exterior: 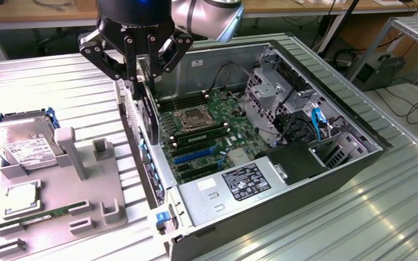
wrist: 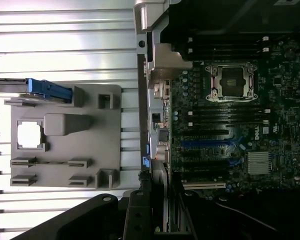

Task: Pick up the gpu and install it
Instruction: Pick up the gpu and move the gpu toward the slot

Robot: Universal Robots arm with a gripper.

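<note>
The gpu [exterior: 149,117] is a thin black card hanging on edge from my gripper [exterior: 142,81], which is shut on its upper part. It hangs just above the near wall of the open computer case [exterior: 354,157], at the motherboard's [exterior: 209,130] side toward the exterior view's left. The blue expansion slots [exterior: 194,155] lie below and to the right of the card. In the wrist view the gpu [wrist: 165,200] shows edge-on between the fingers of my gripper [wrist: 162,220], lined up over the case's rear edge, with the blue slots [wrist: 205,143] beside it.
A grey holder tray [exterior: 71,185] sits at the exterior view's left, carrying a hard drive [exterior: 20,144], a processor [exterior: 22,193] and a green memory stick [exterior: 42,215]. Inside the case a metal drive cage [exterior: 267,98], cables and a black shroud [exterior: 296,160] crowd the right side.
</note>
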